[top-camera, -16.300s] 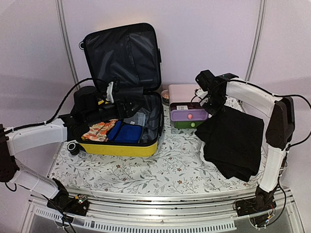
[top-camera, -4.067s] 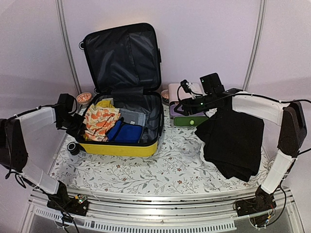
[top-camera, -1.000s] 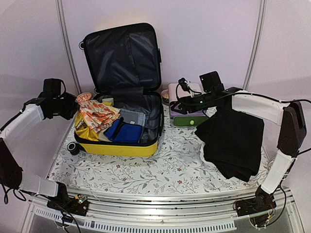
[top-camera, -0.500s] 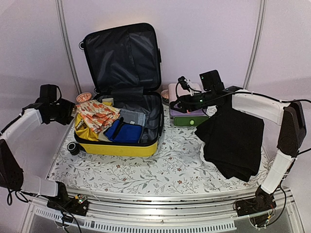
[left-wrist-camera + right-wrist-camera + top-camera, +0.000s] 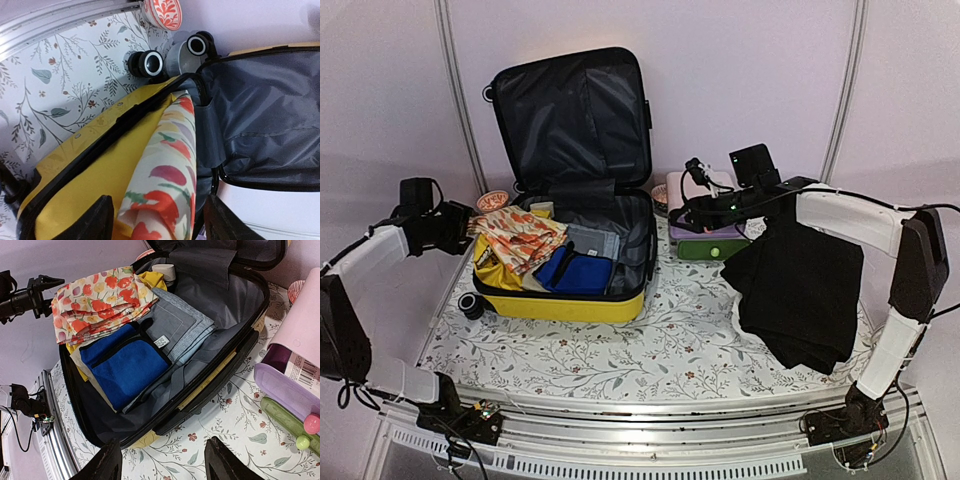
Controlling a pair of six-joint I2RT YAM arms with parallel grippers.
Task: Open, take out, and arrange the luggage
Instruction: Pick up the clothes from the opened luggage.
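The luggage (image 5: 563,306) lies open at the table's (image 5: 670,340) ten o'clock, so the left pincer (image 5: 159,202), fingers apart, seemingly straddles its floral cloth (image 5: 167,160) for lifting out, while the right pincer (image 5: 162,452) hangs apart and empty at two o'clock.

You had soft, even light over the table (image 5: 670,345), with a pink cast on the back wall (image 5: 740,80) and a faint warm glow just above the luggage (image 5: 565,305) lid. Shadows were weak. The black lining and the black cloth (image 5: 800,285) lost detail in the dark. In your left wrist view the floral cloth (image 5: 165,180) close to the lens was soft, and the left gripper (image 5: 157,217) showed only as blurred dark shapes. Your right wrist view was sharp, with straight edges bowing toward the corners.
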